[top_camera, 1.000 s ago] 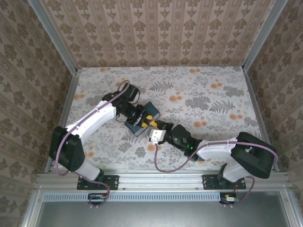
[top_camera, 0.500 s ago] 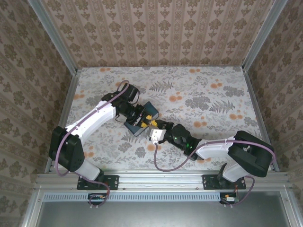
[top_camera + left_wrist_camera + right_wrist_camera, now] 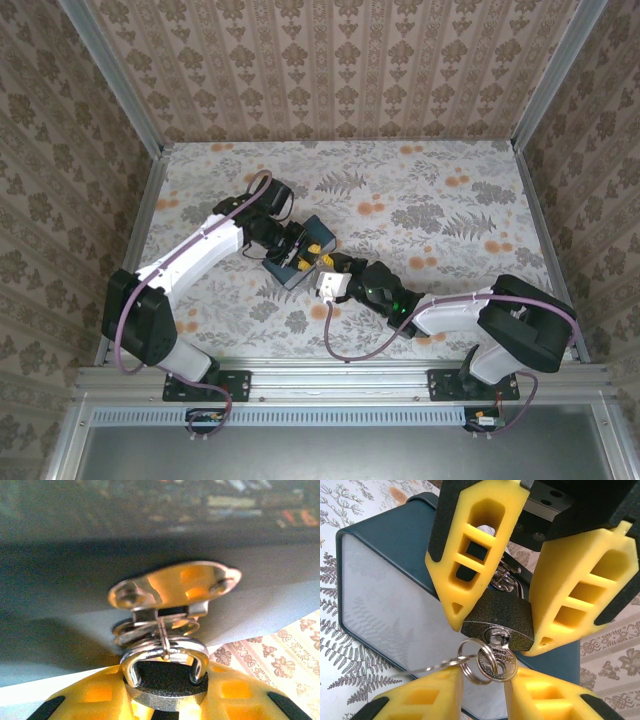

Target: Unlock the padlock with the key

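Clamping the padlock point(image 3: 495, 614), key point(image 3: 501, 663) inserted, is left tool point(image 3: 497, 634).

Blue tin point(image 3: 385, 580) (face seemingly glossy) on floral table point(image 3: 430, 200).

Left gripper point(image 3: 302, 251), right gripper point(image 3: 326, 264) meet (over blue tin point(image 3: 317, 231)).

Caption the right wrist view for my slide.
The left gripper clamps the padlock; key sits in its keyhole, flanked by the right gripper.
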Controlling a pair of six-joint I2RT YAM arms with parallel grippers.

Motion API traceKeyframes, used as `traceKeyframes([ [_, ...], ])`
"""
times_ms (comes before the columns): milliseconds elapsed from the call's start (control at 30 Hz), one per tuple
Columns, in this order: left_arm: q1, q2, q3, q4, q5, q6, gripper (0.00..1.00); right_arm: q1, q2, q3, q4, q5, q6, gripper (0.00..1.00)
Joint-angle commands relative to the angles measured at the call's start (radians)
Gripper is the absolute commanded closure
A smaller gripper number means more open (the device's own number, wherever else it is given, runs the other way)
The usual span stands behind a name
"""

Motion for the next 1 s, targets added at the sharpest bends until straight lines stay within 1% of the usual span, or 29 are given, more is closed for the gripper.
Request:
traceKeyframes([
  [0,0.005,-0.044,0.004,0.018,0.028,-0.011,0.84,0.003,-0.035,0.015,-0.005,0.004,-0.010,0.70],
  [133,0.005,-0.047,0.002,0.017,0.026,-0.012,0.84,0.003,-0.043,0.023,0.010,0.010,-0.017,0.71],
  [967,0.000,-0.050,-0.004,0.025,0.031,-0.017,0.85,0.015,-0.057,0.065,-0.029,-0.025,-0.025,0.78],
])
